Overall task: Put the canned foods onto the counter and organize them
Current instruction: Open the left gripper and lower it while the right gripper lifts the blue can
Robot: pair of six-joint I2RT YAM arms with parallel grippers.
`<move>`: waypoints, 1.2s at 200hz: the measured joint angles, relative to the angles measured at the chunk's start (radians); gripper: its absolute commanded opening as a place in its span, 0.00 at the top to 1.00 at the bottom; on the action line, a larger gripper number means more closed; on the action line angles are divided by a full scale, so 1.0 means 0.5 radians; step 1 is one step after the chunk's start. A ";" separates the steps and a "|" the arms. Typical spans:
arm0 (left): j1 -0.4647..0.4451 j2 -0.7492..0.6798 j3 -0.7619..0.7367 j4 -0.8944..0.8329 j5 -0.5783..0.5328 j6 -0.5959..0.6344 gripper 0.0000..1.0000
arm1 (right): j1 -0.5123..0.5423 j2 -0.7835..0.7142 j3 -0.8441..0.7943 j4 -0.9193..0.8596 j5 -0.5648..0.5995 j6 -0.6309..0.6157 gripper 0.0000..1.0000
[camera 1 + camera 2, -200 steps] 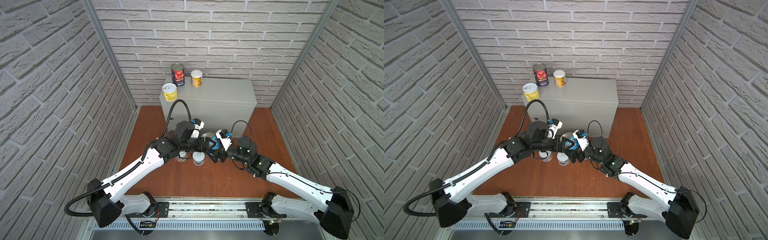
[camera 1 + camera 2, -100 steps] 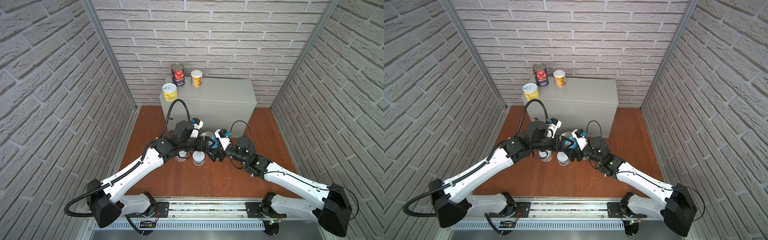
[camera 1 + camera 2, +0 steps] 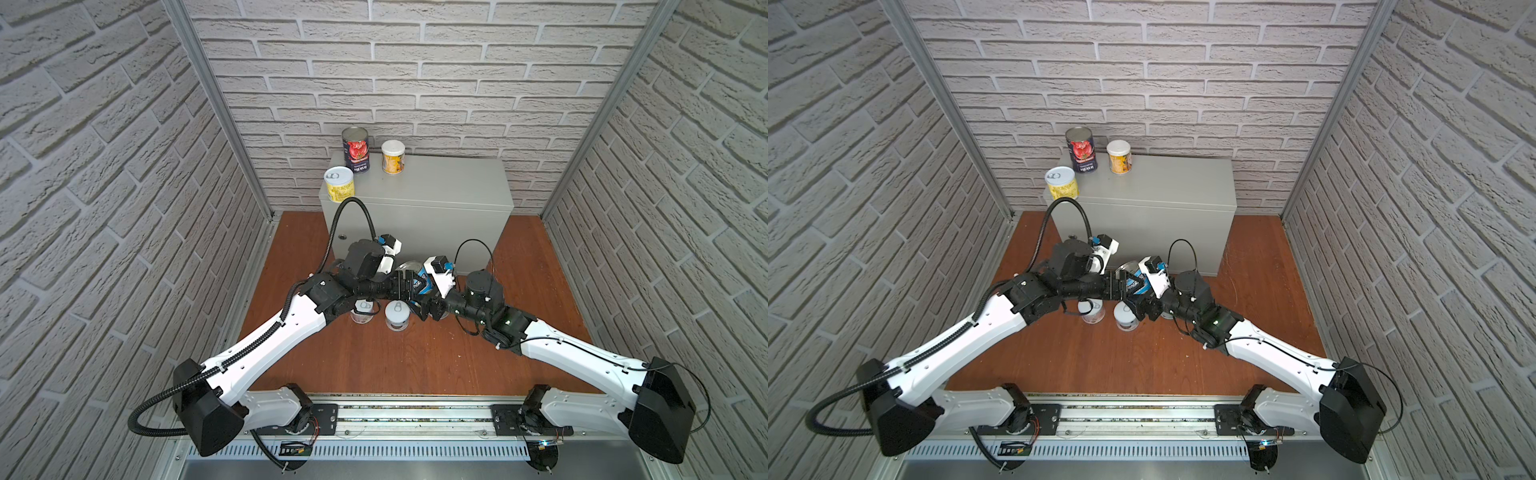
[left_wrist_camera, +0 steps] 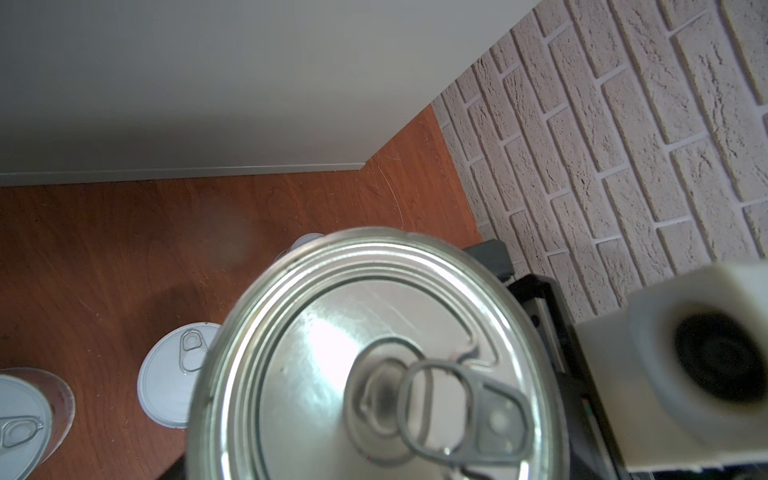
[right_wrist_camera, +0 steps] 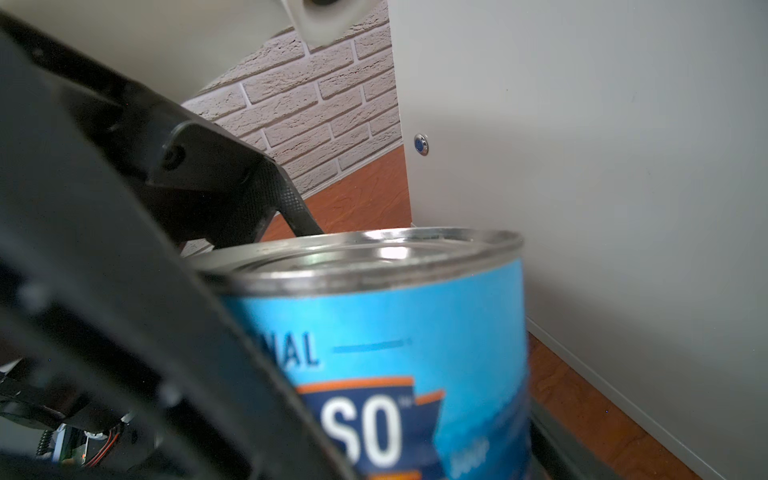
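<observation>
Handover of blue soup can (image 3: 417, 286), 6 o'clock of the bench (image 3: 449, 178)
Left fingers (image 5: 286, 203) clamp it; right fingers (image 5: 124, 291) straddle it, grip unclear — early release could drop it.

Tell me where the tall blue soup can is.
In both top views the tall blue soup can is mid-scene, between the left gripper and right gripper, in front of the light-grey metal cabinet.

Glossy metal-topped soup can (image 4: 374, 353), matt grey counter (image 3: 436, 178), wood-grain floor (image 3: 395, 357)

Pale tin (image 4: 304, 242) mostly behind soup can (image 4: 374, 353)
</observation>
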 measured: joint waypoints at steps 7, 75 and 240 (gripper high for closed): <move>0.002 0.000 0.000 0.000 -0.002 0.000 0.64 | 0.000 0.006 0.002 0.006 0.001 0.005 0.25; 0.003 0.000 -0.014 0.064 -0.011 -0.001 0.56 | 0.006 -0.021 0.003 0.008 0.101 0.108 0.36; 0.050 -0.368 -0.244 0.331 -0.060 -0.076 0.02 | 0.013 -0.127 -0.050 -0.459 0.481 0.261 0.40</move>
